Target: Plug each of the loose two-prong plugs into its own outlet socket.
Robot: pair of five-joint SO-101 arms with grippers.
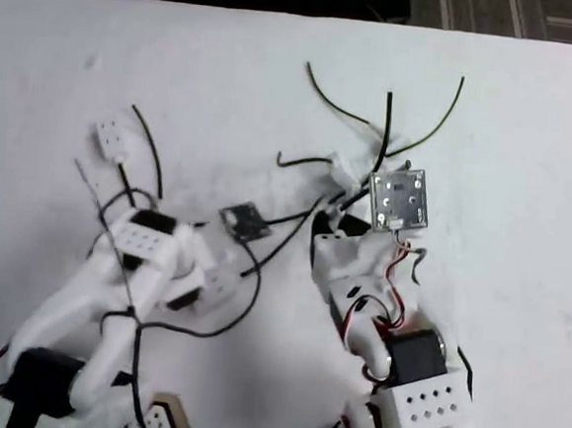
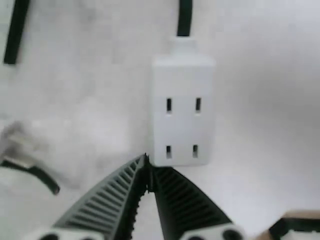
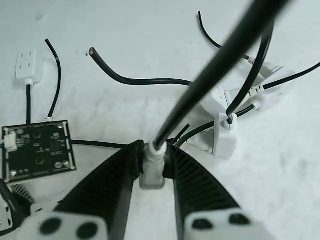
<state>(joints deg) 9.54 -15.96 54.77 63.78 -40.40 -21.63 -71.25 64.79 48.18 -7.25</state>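
Both closed: left hand (image 2: 147, 164) pinched shut on nothing, tips just beside the white outlet socket (image 2: 183, 110) lying on the surface (image 2: 75, 100); right hand (image 3: 153, 151) clamped around a white plug (image 3: 151, 175), black cord (image 3: 210, 75) attached.

My right gripper (image 3: 152, 150) is clamped around the white two-prong plug (image 3: 151, 172), so its prongs are hidden between my black ribbed fingers (image 3: 115, 180), and its thick black cable (image 3: 220, 65) leaves the picture. On the white table (image 1: 529, 144), the white four-slot outlet block (image 2: 183, 110) has its black cord (image 2: 184, 17) cut off; a pale blurred shape (image 2: 15, 140) beside it I cannot identify, and a tan corner (image 2: 300, 220) is clipped.
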